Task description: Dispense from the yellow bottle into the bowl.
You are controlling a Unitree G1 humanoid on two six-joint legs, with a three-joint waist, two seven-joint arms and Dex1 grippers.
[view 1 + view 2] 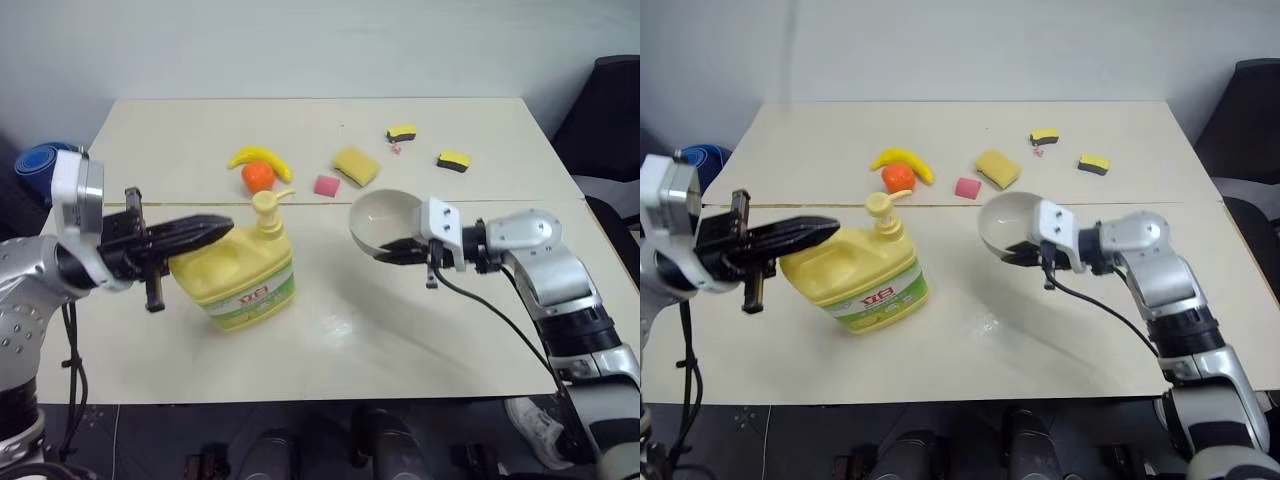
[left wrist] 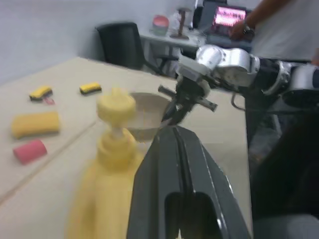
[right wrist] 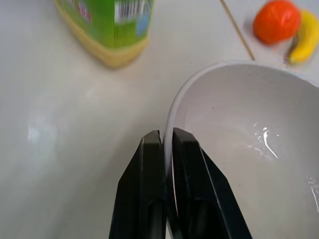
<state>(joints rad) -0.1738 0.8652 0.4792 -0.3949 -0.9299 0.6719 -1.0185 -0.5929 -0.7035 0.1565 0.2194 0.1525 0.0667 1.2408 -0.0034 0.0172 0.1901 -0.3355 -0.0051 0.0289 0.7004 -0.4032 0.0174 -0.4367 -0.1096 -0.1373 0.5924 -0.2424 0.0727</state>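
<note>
the yellow bottle (image 1: 237, 272) stood on the near left part of the table (image 1: 420, 330), its pump top upright. the left gripper (image 1: 200, 232) hung just above the bottle's shoulder, jaws pressed together on nothing, not on the pump. to the right, the right gripper (image 3: 167, 149) had its jaws clamped on the near rim of the bowl (image 1: 385, 222), which sat tilted and a little apart from the bottle. a small streak of clear liquid with a few droplets showed inside the bowl in the right wrist view, so the dispensing looked at least partly done. whether more was due could not be told; what seemed left was setting the bowl flat and letting go. a banana (image 1: 258, 157), an orange fruit (image 1: 258, 176) and sponges (image 1: 357, 166) lay farther back.
</note>
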